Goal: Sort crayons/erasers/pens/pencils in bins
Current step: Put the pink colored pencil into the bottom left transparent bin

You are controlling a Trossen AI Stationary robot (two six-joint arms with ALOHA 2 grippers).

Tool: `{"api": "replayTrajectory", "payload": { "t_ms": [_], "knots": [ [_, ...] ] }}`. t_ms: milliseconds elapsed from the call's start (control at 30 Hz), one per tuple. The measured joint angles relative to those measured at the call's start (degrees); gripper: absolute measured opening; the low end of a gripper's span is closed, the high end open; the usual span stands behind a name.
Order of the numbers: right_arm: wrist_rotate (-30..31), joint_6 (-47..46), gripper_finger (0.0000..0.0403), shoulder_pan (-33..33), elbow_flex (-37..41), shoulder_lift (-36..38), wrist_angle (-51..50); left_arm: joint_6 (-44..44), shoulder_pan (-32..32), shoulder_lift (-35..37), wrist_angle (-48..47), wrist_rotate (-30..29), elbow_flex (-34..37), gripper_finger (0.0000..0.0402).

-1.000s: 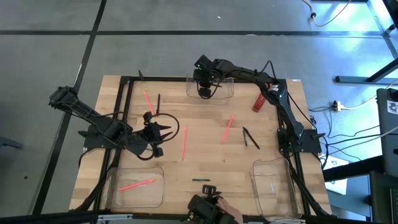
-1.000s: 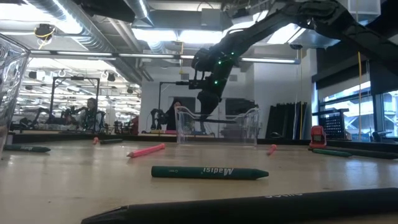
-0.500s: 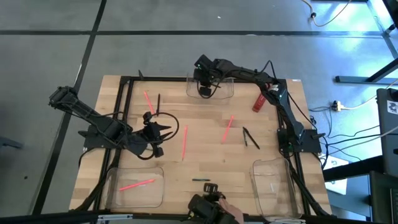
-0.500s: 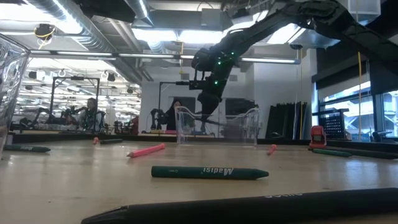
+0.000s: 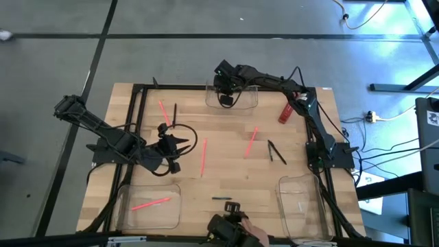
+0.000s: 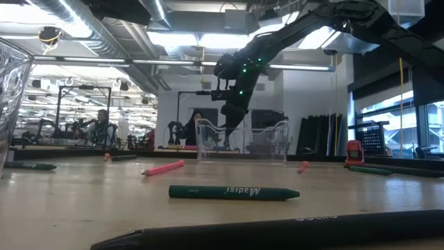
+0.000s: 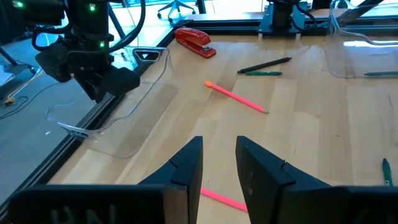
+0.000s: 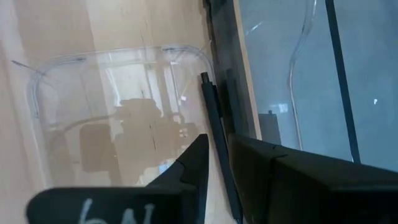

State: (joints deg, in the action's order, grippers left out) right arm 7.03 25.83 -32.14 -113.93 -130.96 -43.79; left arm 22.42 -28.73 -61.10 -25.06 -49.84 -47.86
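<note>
Black pen [image 8: 219,134] in the right wrist view: lower end hidden behind the right end effector [image 8: 217,163], so whether it is gripped cannot be told. Far bin [image 5: 232,97] in the high view: contents masked by that end effector. Near the camera, the black stick [image 6: 277,229] in the low view is cut off by the picture's edge.

Right gripper [image 8: 216,163]: two dark fingers w/ a narrow gap between tips, pointing down into a clear bin [image 8: 37,93]. Black pen [image 8: 217,143]: thin, straight, sits in the gap between fingers and runs past the tips toward the bin's rounded corner; grip contact can't be confirmed. Bin interior: gripper shadow on the floor, wood table [image 8: 124,25] visible through it. Dark frame rail [image 8: 219,37] runs just beside the bin wall; grey floor beyond.
</note>
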Motion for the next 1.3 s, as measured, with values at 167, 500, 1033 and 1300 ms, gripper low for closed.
{"api": "replayTrajectory", "payload": {
  "t_ms": [167, 500, 1033, 1300],
  "knots": [
    [0.0, -1.2, 0.0064, 0.0, -3.2, 0.5, -4.5, 0.9, 0.5, 0.0, 0.0, 0.0, 0.0, 0.0089],
    [-0.2, -3.1, 0.0059, 8.5, -21.2, 3.9, -25.2, 16.9, 2.9, 0.0, -8.2, 4.8, 0.0, 0.0089],
    [-5.7, -3.6, 0.0009, 28.1, -18.2, 8.9, -36.2, 35.0, 4.5, 0.0, -20.0, 13.0, 0.0, 0.0089],
    [-6.8, -11.0, 0.0008, 34.0, -18.2, 11.4, -42.7, 37.9, 7.9, -0.5, -19.2, 15.0, 0.0, 0.0089]
  ]
}}
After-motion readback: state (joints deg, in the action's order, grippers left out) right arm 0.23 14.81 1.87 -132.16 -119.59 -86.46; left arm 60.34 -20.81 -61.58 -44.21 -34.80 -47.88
